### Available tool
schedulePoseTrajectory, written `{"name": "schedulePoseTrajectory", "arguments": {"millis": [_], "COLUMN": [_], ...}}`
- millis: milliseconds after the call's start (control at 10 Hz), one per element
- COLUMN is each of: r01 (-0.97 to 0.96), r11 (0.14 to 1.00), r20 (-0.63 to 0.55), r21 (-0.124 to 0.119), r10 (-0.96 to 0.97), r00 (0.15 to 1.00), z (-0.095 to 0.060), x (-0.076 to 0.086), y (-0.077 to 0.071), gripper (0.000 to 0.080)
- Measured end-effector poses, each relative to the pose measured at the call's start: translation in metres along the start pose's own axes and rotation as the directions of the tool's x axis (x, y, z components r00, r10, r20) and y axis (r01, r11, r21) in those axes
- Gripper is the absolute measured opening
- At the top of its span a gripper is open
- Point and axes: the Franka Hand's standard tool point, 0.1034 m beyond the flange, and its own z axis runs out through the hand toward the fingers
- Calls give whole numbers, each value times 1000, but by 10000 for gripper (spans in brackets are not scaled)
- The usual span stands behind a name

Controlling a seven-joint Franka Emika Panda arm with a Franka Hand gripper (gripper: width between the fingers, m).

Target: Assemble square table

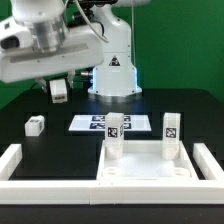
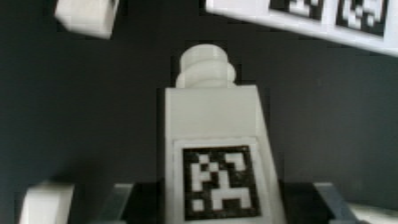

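Against the black bench [image 1: 50, 145], the leg [image 2: 214, 120] is judged light, stiff, best taken by its flat sides; the tool is shut on it.

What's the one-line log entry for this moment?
gripper: shut on held leg | loose leg: lying on table | upright legs: two, at slab far corners
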Motion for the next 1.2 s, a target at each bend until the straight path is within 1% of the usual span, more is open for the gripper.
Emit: {"name": "schedulePoseTrajectory", "arguments": {"millis": [100,200,300,500,600,700,800,900,1000,1100,1200], "r01": [33,44,33,21,9,9,-21,-81,-129,-178,-181], "r11": [998,997,998,996,994,993,992,993,990,983,982], "r20": [-42,-141,-178,-309,-357,-387,-441,-503,-566,-646,-695], "r21": [-46,-56,-56,-86,-106,-118,-122,-90,-58,-48,-63], "r10": [-34,-52,-43,-47,-46,-54,-35,24,74,106,87], "r00": [999,989,983,950,933,921,897,864,821,756,714], "z": [-11,-10,-7,-10,-15,-22,-35,-46,-54,-60,-59], "x": [15,22,15,21,34,51,71,89,104,121,133], "y": [-3,-3,-1,4,-2,-14,-22,-36,-54,-68,-81], "gripper": [290,290,290,290,290,290,290,290,290,290,290]}}
